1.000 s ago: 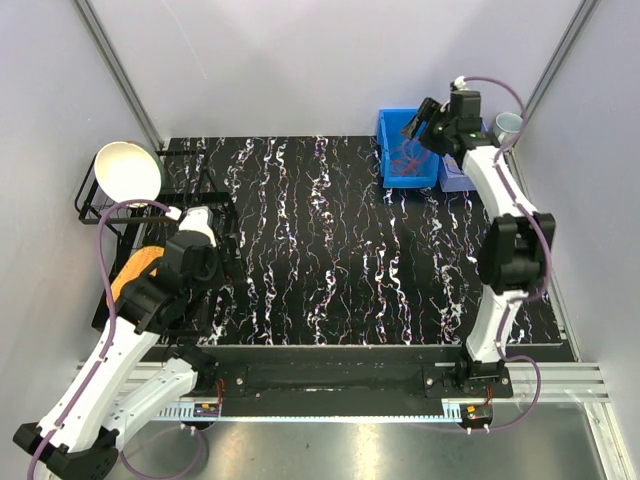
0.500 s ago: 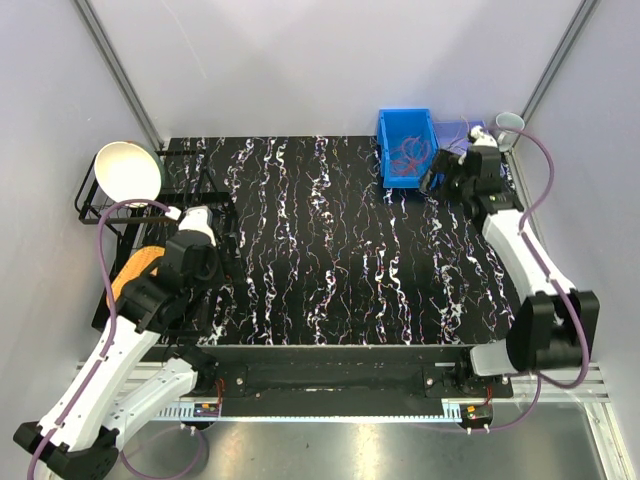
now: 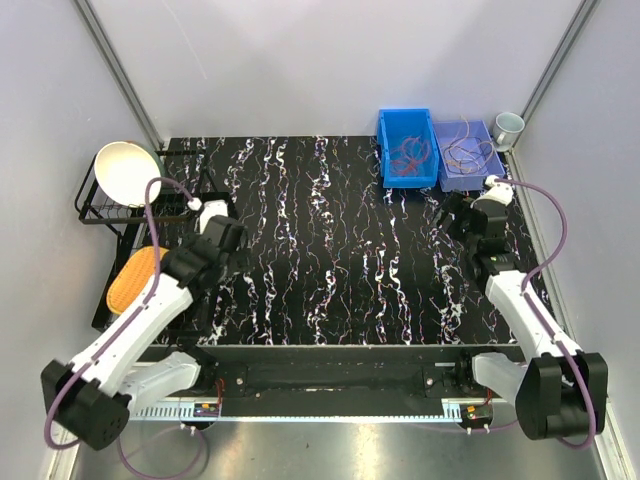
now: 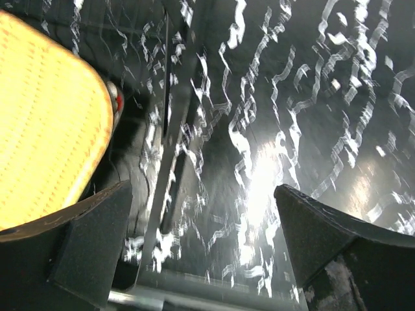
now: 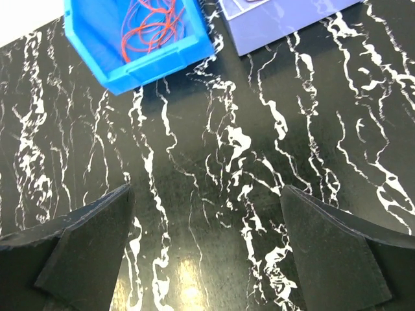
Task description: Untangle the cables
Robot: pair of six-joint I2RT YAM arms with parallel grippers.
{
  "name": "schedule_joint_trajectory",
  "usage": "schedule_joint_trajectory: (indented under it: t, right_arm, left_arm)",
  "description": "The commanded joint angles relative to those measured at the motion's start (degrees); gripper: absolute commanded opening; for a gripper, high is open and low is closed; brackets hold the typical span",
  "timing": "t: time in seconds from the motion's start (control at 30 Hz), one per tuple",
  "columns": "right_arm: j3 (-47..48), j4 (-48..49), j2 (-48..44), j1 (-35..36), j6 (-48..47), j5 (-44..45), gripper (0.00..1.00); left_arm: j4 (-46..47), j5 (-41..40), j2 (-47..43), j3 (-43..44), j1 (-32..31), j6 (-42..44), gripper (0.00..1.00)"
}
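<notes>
Back from the blue bin (image 3: 386, 130) comes the right hand (image 5: 206, 194), spread and empty; the left hand (image 4: 202, 194), also spread, has edged toward it. In that bin lie red cables (image 3: 408, 155), with other cables (image 3: 462, 152) in the lilac bin (image 3: 470, 185) beside it, apparently separated.

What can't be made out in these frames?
- Red cables in blue bin, top view: too thin to count or judge tangling.
- Purple bin, right wrist view: contents mostly cut off by top edge.
- Orange textured item, left wrist view: blurred, cut off by left edge.
</notes>
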Motion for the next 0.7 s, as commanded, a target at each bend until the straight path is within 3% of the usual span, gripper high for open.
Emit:
schedule_joint_trajectory:
  t: [0.0, 0.2, 0.33, 0.47, 0.6, 0.67]
  right_arm:
    - [-1.0, 4.0, -3.7, -0.1, -0.2, -3.5, 1.00]
    - [-2.3, 0.9, -6.6, -0.1, 1.4, -5.8, 1.00]
    - [-1.8, -1.5, -5.0, 0.0, 2.9, -5.5, 1.00]
    - [-1.4, -1.6, -2.9, -0.1, 2.5, -7.0, 1.00]
    - [-2.9, 2.1, -1.9, -0.1, -5.0, -12.4, 1.00]
    - [-3.7, 3.2, -2.3, -0.1, -7.5, -13.1, 1.00]
  left_arm:
    - [13.4, -8.3, 0.4, -3.7, 0.3, 0.7, 0.96]
    - [43.4, -7.5, -8.4, -21.2, 0.5, 18.2, 0.88]
    - [68.4, -8.4, -10.8, -31.5, 1.9, 32.3, 0.85]
    - [80.1, -5.3, -5.9, -35.5, 6.4, 32.4, 0.85]
    - [87.8, -5.4, 1.9, -35.3, 11.9, 31.9, 0.84]
    - [91.4, -1.2, 4.9, -35.9, 14.3, 30.7, 0.83]
